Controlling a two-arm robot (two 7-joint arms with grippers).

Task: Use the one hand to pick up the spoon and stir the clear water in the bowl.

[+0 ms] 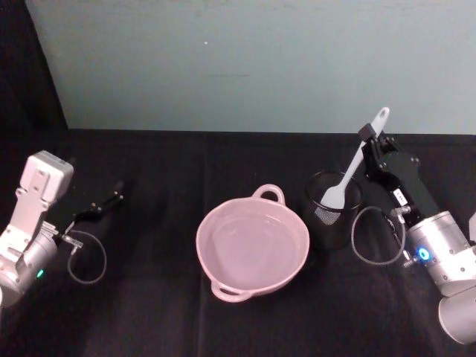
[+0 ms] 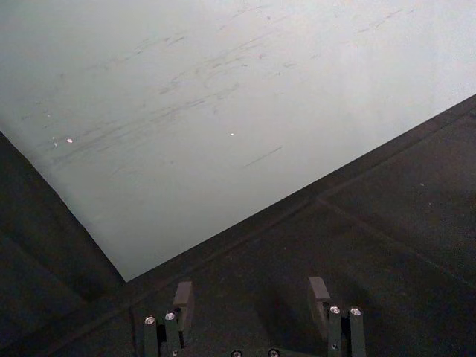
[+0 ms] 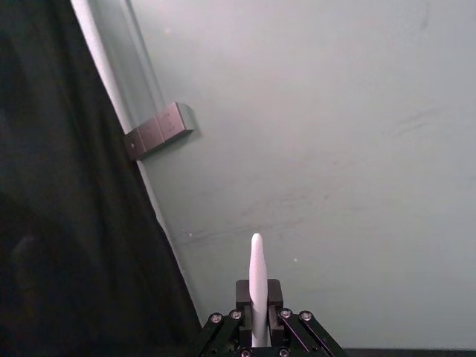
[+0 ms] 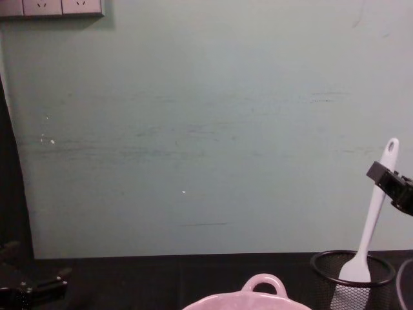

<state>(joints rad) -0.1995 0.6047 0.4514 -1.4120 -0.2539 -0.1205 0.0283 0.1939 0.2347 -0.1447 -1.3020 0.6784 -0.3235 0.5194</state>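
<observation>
The pale pink bowl [image 1: 202, 236] with clear water sits at the middle of the black table; its loop handle [image 4: 263, 278] points away from me. Just right of it stands a black mesh cup [image 1: 332, 217]. The white spoon [image 1: 355, 162] leans tilted, its flat head inside the cup's mouth [image 4: 355, 267]. My right gripper [image 1: 367, 136] is shut on the spoon's upper handle, below the hole end. In the right wrist view the handle [image 3: 256, 268] sticks up between the shut fingers. My left gripper [image 1: 110, 198] rests at the far left, open and holding nothing [image 2: 251, 297].
A pale green wall [image 1: 253, 59] closes off the back of the table. Grey cable loops hang by both wrists [image 1: 372, 238]. Bare black tabletop lies between the left arm and the bowl [image 1: 156, 223].
</observation>
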